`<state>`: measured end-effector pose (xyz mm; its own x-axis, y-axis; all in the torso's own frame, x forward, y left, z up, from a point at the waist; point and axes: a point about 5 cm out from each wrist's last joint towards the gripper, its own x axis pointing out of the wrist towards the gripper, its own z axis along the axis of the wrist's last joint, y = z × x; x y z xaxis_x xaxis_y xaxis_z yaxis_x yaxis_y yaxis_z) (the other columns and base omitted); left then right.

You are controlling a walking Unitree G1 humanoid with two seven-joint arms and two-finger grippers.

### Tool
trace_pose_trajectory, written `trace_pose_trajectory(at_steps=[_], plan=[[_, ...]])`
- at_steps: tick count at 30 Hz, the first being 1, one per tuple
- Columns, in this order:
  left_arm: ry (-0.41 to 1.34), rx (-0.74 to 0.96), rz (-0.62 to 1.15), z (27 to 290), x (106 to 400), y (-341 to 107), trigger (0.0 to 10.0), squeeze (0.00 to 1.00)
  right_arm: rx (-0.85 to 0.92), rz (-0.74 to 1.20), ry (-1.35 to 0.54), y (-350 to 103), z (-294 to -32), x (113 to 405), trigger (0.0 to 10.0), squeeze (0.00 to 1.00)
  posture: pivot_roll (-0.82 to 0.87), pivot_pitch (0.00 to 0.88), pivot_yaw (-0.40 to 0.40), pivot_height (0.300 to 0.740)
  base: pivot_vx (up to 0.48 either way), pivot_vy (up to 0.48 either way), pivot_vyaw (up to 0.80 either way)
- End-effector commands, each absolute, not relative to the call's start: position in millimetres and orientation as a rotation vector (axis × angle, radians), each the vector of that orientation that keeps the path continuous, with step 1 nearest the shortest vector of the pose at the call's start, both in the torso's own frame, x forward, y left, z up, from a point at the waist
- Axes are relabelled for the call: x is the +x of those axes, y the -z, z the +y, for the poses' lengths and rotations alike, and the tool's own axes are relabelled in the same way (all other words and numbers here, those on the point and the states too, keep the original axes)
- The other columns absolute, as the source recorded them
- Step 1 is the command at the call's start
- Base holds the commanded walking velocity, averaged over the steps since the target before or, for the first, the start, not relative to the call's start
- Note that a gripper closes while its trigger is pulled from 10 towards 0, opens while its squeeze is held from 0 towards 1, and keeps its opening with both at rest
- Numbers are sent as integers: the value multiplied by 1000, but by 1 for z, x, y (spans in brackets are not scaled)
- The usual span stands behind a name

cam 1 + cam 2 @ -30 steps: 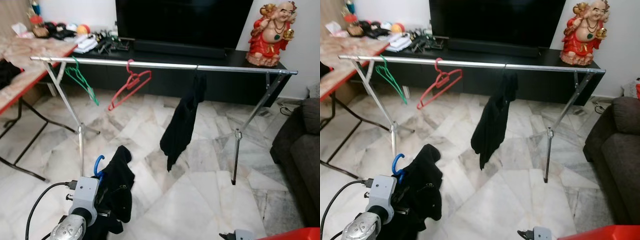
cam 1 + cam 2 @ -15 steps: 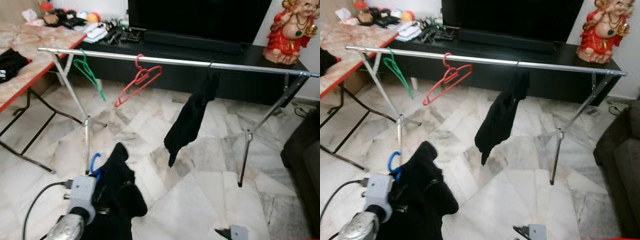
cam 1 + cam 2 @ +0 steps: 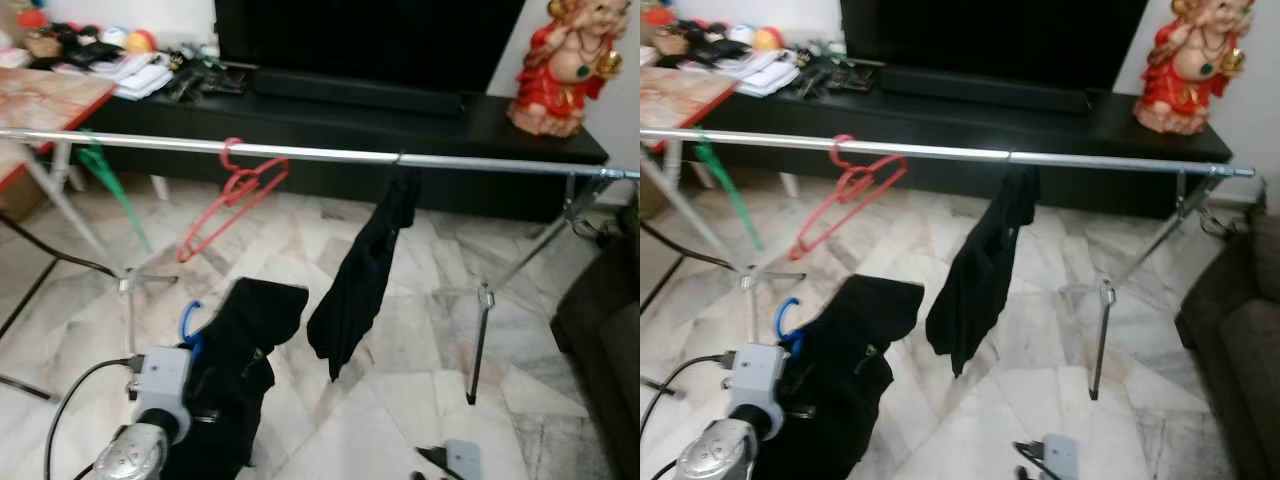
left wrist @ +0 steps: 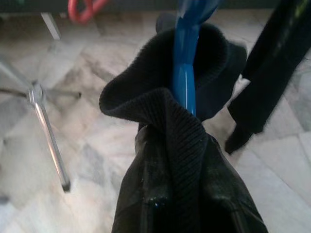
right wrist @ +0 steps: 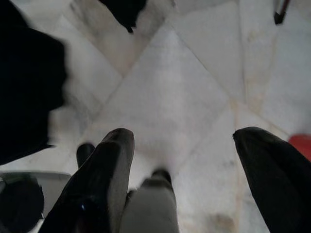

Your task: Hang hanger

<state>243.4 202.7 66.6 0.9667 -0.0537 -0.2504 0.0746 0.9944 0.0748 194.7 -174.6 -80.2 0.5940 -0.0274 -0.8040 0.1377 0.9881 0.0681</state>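
Left tool (image 3: 200, 395): lifting blue hanger (image 3: 190, 322) draped with black garment (image 3: 240, 360); grip hidden, cannot tell.
Right tool (image 5: 187, 160): fingers spread over floor.
Rail (image 3: 300, 153): above, well apart.

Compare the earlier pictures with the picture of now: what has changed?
The camera moved nearer the rail. The left pincer still carries the blue hanger with the black garment, now nearer below the rail. The red hanger, the green hanger and the hung black cloth stayed.
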Motion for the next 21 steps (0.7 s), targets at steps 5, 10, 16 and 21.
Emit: trace_pose_trajectory(at_steps=[5, 10, 16, 21], plan=[[83, 73, 212, 197, 246, -73, 10000, 0, 116, 957, 116, 84, -183, 186, 10000, 0, 56, 148, -59, 740, 480, 0, 0], [90, 68, 211, 195, 246, -72, 10000, 0, 117, 957, 113, 84, -178, 186, 10000, 0, 59, 140, -62, 740, 480, 0, 0], [215, 85, 234, 180, 243, -67, 10000, 0, 108, 952, 98, 83, -175, 189, 10000, 0, 63, 127, -68, 740, 362, 0, 0], [333, 151, 270, 167, 237, -60, 10000, 0, 98, 953, 92, 84, -179, 186, 10000, 0, 62, 121, -69, 740, 0, 0, 0]])
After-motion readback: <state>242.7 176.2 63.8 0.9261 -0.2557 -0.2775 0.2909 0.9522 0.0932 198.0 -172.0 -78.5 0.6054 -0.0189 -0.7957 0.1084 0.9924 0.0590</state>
